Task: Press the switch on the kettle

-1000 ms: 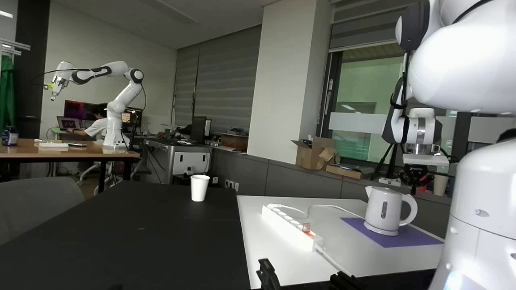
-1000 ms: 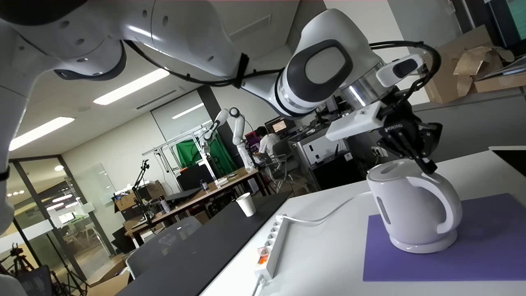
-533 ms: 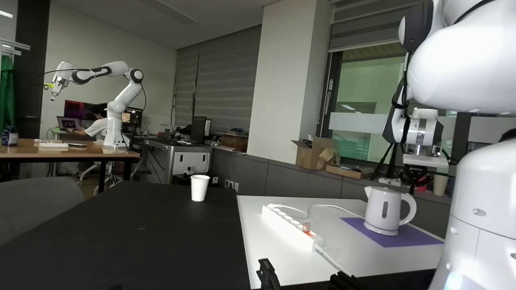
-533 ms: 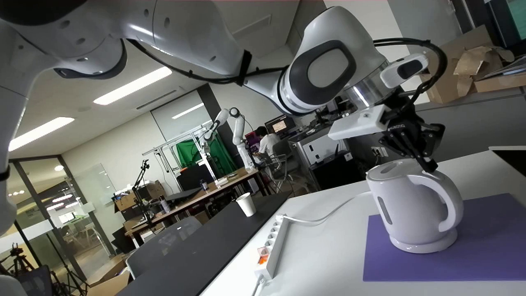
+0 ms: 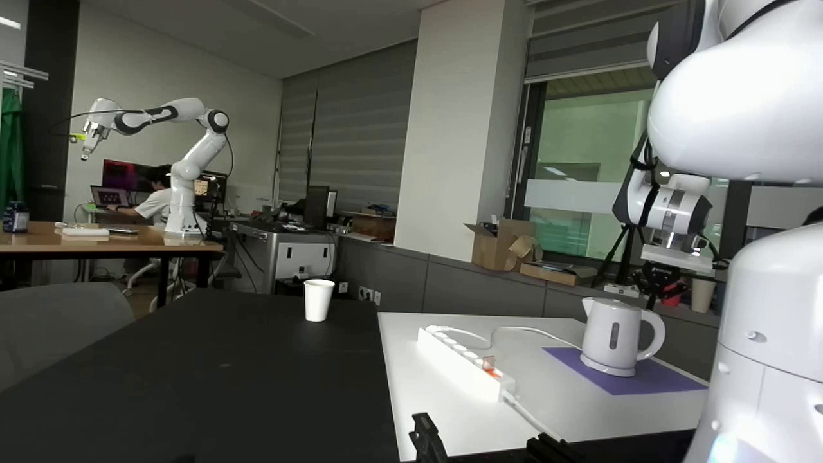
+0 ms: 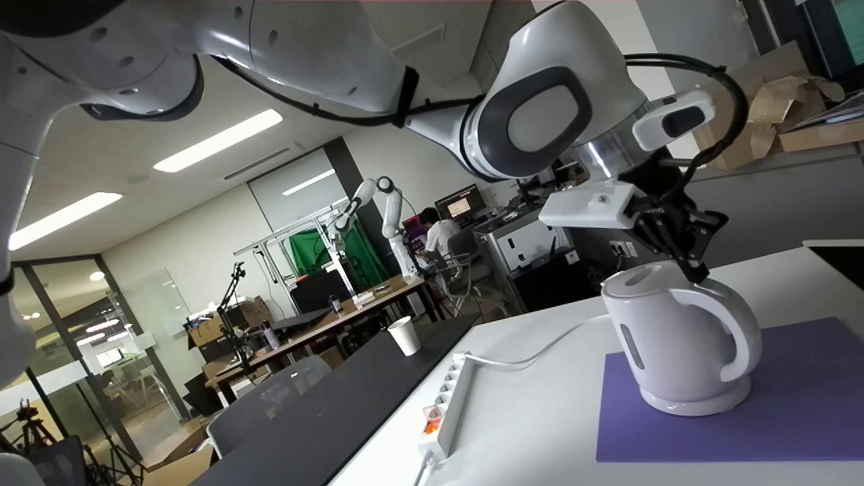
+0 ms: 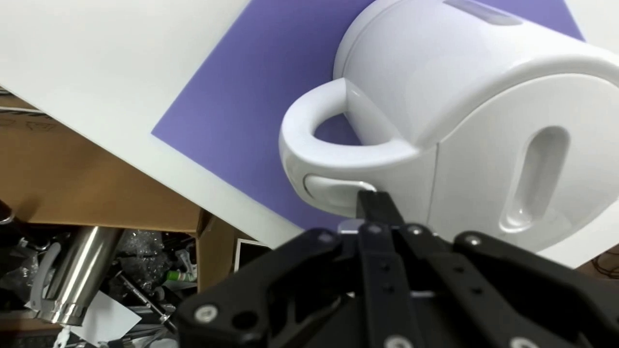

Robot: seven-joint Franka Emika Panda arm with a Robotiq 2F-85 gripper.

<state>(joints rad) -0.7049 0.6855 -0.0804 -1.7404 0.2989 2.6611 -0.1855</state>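
The white kettle [image 6: 675, 344] stands upright on a purple mat [image 6: 796, 405] in both exterior views [image 5: 611, 337]. In the wrist view the kettle [image 7: 425, 82] shows its loop handle, its lid and an oval white switch [image 7: 333, 191] on top of the handle. My gripper [image 7: 379, 205] is shut and empty, with its fingertips together at the lid-side end of the switch, covering that end. I cannot tell whether the tips touch it. In both exterior views the gripper [image 6: 695, 271] points down at the top of the handle, tilted; it also shows small here [image 5: 651, 302].
A white power strip [image 5: 463, 366] with a cord to the kettle lies on the white table [image 6: 526, 418]. A white paper cup [image 5: 318, 300] stands on the black table [image 5: 193, 373]. In the wrist view an open box [image 7: 96, 179] with clutter lies beyond the table edge.
My wrist has tilted and the fingertips have shifted slightly over the kettle top, away from the handle's outer side toward the lid. The gripper stays shut. The kettle stands where it was.
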